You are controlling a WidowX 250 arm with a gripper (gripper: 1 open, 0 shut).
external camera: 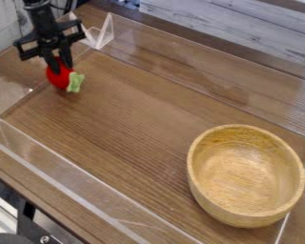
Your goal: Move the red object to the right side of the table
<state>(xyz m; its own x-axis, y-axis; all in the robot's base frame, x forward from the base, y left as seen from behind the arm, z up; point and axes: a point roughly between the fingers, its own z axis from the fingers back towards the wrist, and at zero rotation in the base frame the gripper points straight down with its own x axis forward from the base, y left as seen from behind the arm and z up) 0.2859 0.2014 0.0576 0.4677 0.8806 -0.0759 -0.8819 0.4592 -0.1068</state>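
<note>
Since the jaws look closed on it, the small red strawberry-like toy with a green leafy tip (60, 76) sits around ten o'clock, pinched by the black metal gripper (57, 65), probably for carrying across the brown wood-grain table (149, 114). Light wooden round bowl's (246, 175) at four o'clock, fwiw.

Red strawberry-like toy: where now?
Camera view, upper left: the red strawberry-like toy sits between the gripper's jaws, near the left clear wall, far from the wooden bowl at lower right.
</note>
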